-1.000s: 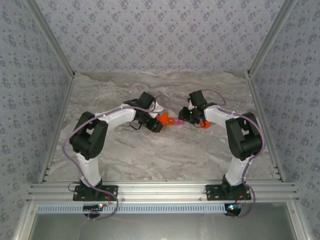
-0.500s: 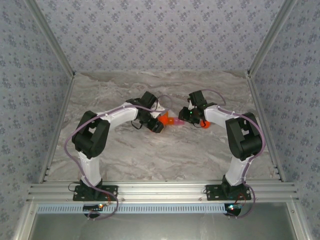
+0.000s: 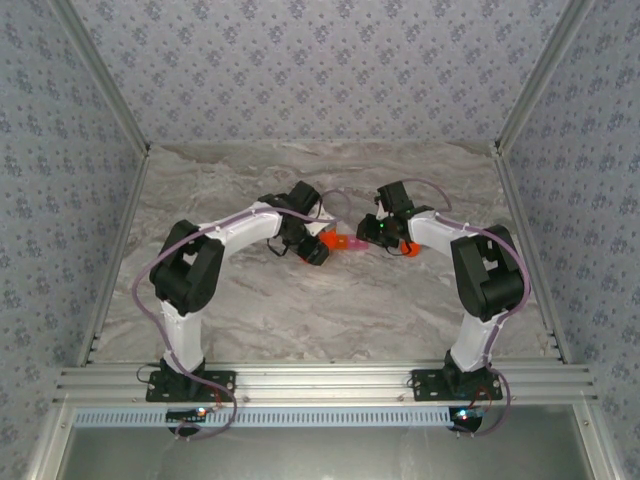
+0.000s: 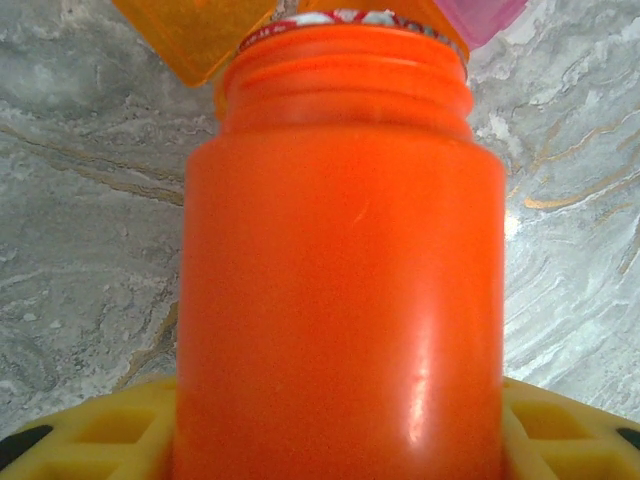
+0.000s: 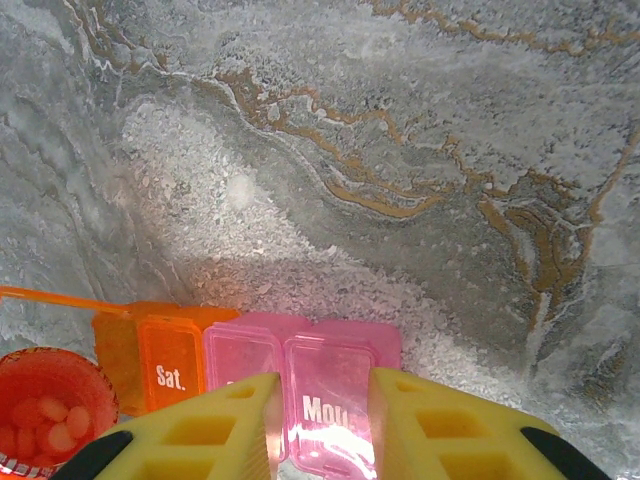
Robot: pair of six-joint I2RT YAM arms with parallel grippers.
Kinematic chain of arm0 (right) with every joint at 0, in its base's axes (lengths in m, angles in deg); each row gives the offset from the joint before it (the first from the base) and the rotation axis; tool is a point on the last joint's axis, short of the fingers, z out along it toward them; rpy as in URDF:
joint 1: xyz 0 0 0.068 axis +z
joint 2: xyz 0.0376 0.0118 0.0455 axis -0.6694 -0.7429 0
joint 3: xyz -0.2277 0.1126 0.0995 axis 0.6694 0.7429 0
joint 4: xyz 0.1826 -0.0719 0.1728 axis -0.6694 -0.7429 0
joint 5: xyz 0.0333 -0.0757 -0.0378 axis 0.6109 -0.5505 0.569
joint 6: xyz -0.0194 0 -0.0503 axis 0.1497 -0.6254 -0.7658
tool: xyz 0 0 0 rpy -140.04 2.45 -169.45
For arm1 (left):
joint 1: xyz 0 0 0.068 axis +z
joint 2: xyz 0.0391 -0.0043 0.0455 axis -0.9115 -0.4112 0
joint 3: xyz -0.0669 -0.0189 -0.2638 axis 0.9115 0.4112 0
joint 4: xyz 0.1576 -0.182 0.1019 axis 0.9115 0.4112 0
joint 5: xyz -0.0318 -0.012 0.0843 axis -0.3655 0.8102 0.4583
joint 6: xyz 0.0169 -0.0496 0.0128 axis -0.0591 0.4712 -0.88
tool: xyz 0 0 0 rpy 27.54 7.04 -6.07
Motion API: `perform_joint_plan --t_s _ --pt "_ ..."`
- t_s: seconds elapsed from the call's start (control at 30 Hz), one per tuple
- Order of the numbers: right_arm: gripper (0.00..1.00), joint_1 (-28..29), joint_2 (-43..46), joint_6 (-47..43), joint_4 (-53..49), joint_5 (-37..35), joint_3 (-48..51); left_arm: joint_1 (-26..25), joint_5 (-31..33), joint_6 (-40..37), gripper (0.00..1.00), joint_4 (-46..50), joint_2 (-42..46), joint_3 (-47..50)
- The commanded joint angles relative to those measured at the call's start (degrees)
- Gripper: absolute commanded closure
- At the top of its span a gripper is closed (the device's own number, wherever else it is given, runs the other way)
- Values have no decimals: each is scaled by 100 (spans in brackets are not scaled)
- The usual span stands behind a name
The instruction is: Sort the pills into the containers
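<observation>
From my station I see the left gripper [image 3: 312,248] clamped on the orange bottle [image 4: 340,280]. Its 2 yellow fingers [image 4: 90,430] press either side of the body, and the open mouth is tipped toward the pill box [image 5: 250,365]. Compared with 1 second ago, the left arm's elbow has swung rightward and the bottle has crept a little nearer the box. The right arm sits where it was. The right gripper [image 5: 322,420] is closed onto the box's pink side, with the flap marked Mon between its fingers. The box lies on the marble table [image 5: 400,150] between the 2 grippers, its orange cell marked Sat. next to the pink one. Pills [image 5: 45,420] lie inside the bottle, whose mouth is just beside the orange cell. I cannot tell whether any pill is in the box.
</observation>
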Motion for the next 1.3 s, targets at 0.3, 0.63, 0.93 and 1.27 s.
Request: perform_joint_plan --t_s 0.3,0.63,0.93,1.27 --pt "69 52 -130 -33 -64 88 83 -43 222 -195 100 533 -76 -372" --pt "69 54 -130 -26 -55 98 86 -56 208 -222 100 673 -159 -503" --pt "70 63 -139 -17 -47 108 81 -111 360 -311 100 917 -309 -713" --pt "70 63 -148 -33 -45 126 87 -175 569 -374 100 1083 -372 -903"
